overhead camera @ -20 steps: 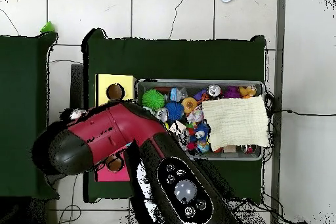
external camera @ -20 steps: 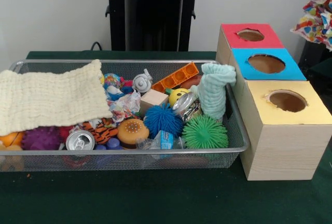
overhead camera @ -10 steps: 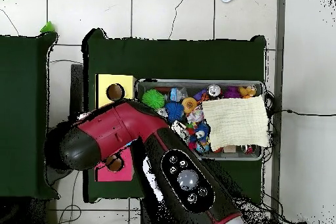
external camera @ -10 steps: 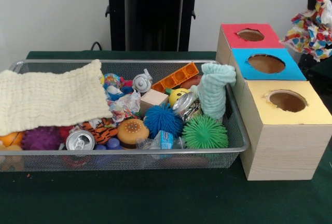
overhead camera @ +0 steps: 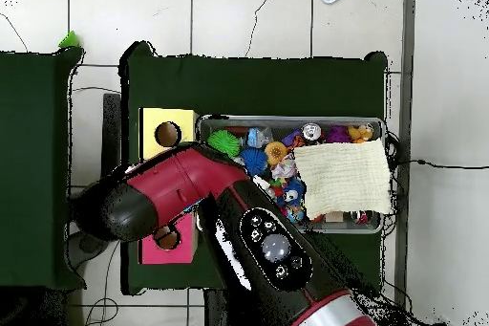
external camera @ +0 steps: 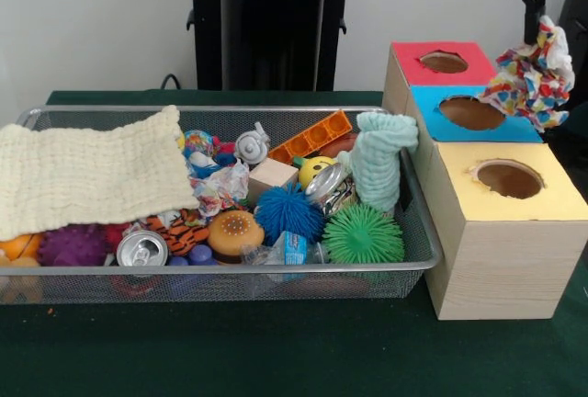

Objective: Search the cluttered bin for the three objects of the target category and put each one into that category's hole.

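Observation:
My gripper [external camera: 536, 28] hangs at the upper right of the front view, shut on a crumpled multicoloured cloth [external camera: 527, 77]. The cloth dangles in the air over the right side of the blue-topped box [external camera: 432, 123]. The red-topped box [external camera: 409, 66] stands behind it and the yellow-topped box [external camera: 551, 200] in front, each with a round hole. In the wire bin [external camera: 230, 270] lie a cream cloth [external camera: 87, 172] at the left and an upright mint cloth [external camera: 378, 158] at the right. From overhead the red arm [overhead camera: 181, 193] hides the gripper and the blue box.
The bin also holds a drinks can [external camera: 141, 249], blue [external camera: 288, 212] and green [external camera: 362, 234] spiky balls, a wooden block [external camera: 272, 176], an orange tray [external camera: 312, 136] and several small toys. The black pedestal [external camera: 271, 25] stands behind the bin. Green cloth covers the table [external camera: 276, 351].
The gripper and the multicoloured cloth have moved left from the picture's right edge to above the blue box. Overhead, the arm has swung rightwards. The bin's contents are unchanged.

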Robot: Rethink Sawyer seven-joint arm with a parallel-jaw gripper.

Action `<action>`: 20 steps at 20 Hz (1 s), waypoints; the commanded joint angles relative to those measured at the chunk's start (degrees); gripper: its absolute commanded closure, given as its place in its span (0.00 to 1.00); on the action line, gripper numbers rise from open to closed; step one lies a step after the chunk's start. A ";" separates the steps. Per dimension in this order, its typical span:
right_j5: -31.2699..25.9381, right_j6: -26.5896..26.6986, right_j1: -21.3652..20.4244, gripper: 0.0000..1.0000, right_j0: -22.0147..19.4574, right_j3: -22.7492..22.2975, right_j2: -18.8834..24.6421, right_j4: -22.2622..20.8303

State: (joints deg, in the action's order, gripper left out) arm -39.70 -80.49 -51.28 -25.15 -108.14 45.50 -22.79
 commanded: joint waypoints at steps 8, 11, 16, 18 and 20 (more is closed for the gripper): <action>6.42 -4.13 7.08 1.00 2.37 3.97 -6.38 -7.02; 7.69 -4.94 7.75 1.00 3.40 4.45 -7.43 -8.16; 7.29 -4.74 7.35 1.00 4.10 4.50 -7.68 -7.50; 6.00 -4.19 6.36 1.00 3.95 4.26 -7.16 -6.25; 4.05 -3.10 5.02 1.00 3.19 3.71 -5.99 -4.47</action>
State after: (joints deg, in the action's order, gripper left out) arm -33.27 -80.49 -45.76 -21.09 -107.46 41.40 -28.03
